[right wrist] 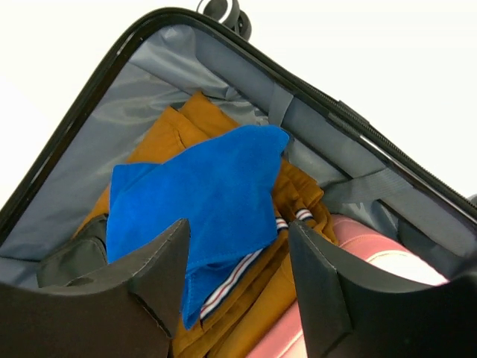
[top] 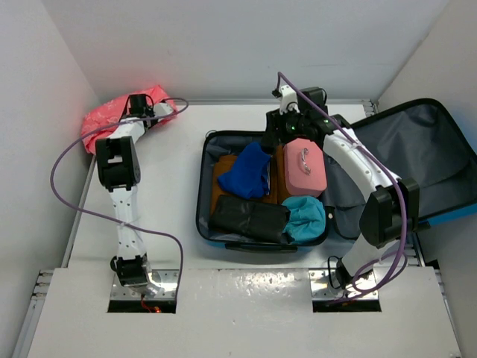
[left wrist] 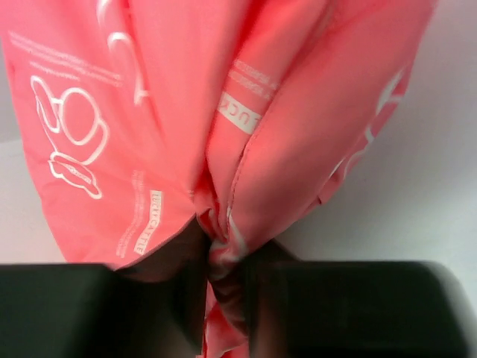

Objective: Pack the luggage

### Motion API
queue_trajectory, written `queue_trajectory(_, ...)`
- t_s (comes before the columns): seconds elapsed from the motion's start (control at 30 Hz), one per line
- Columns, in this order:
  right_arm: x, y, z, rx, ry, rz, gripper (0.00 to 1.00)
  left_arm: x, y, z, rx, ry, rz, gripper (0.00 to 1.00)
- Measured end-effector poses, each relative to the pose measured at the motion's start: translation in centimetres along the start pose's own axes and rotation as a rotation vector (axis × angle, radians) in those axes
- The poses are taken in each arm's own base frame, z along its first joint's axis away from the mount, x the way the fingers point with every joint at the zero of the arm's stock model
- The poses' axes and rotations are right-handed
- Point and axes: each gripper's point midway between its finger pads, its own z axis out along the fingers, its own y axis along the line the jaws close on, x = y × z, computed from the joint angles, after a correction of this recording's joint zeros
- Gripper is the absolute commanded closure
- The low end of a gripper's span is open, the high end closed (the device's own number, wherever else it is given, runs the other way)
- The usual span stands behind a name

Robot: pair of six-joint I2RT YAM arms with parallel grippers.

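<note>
The luggage [top: 202, 195] lies open in the middle of the table, its grey-lined lid [top: 425, 153] flipped out to the right. It holds a blue cloth [top: 249, 170], a mustard garment [top: 221, 188], a pink case [top: 304, 166], a black pouch [top: 249, 218] and a teal item [top: 306, 217]. My right gripper [top: 273, 137] hovers open at the luggage's far edge. In the right wrist view this right gripper [right wrist: 238, 227] is just above the blue cloth [right wrist: 201, 186] and holds nothing. My left gripper [top: 146, 105] is at the far left. In the left wrist view this left gripper [left wrist: 223, 298] is shut on a fold of a coral-pink bag [left wrist: 179, 112].
The coral-pink bag [top: 112, 115] lies in the far left corner against the wall. White walls close in the table on the left, back and right. Purple cables loop off both arms. The open lid overhangs the table's right side.
</note>
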Motion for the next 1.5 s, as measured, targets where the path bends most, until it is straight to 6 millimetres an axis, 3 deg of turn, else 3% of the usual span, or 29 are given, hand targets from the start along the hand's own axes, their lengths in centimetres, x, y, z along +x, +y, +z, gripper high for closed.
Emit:
queue_trajectory(0.03, 0.1, 0.0, 0.0, 0.001, 0.005, 0.001, 0.46, -0.2, -0.2, 0.0, 0.003, -0.001, -0.002, 1.0)
queue_trajectory(0.2, 0.4, 0.0, -0.1, 0.0, 0.015, 0.004, 0.47, -1.4, -1.0, -0.6, 0.019, -0.022, -0.043, 1.0)
queue_trajectory(0.37, 0.5, 0.0, -0.5, 0.005, 0.022, 0.007, 0.44, -5.0, -2.6, -5.1, 0.115, -0.108, -0.159, 1.0)
queue_trajectory(0.47, 0.3, 0.2, -1.4, 0.016, 0.021, 0.007, 0.44, -9.1, -2.4, -10.1, 0.165, -0.195, -0.265, 1.0)
queue_trajectory(0.63, -1.0, 0.6, -3.9, 0.047, -0.018, 0.005, 0.44, -15.2, -1.3, -21.4, 0.267, -0.399, -0.461, 1.0)
queue_trajectory(0.73, -2.0, 1.1, -6.0, 0.061, -0.062, 0.004, 0.44, -16.6, -0.1, -28.0, 0.32, -0.487, -0.612, 1.0)
queue_trajectory(0.93, -2.8, 1.7, -9.5, 0.068, -0.137, 0.014, 0.44, -16.5, 0.2, -36.6, 0.446, -0.555, -0.825, 1.0)
queue_trajectory(1.13, -1.8, 1.4, -12.2, 0.078, -0.173, 0.037, 0.44, -16.6, -3.9, -45.1, 0.728, -0.657, -0.889, 1.0)
queue_trajectory(1.3, -0.2, 2.0, -13.7, 0.08, -0.179, 0.04, 0.44, -18.1, -8.8, -52.1, 0.986, -0.739, -0.857, 1.0)
queue_trajectory(1.4, 0.2, 2.5, -14.7, 0.081, -0.192, 0.034, 0.44, -19.0, -11.7, -55.8, 1.139, -0.783, -0.875, 1.0)
queue_trajectory(1.5, 0.3, 2.9, -15.7, 0.085, -0.209, 0.024, 0.44, -20.1, -12.9, -58.2, 1.259, -0.816, -0.884, 1.0)
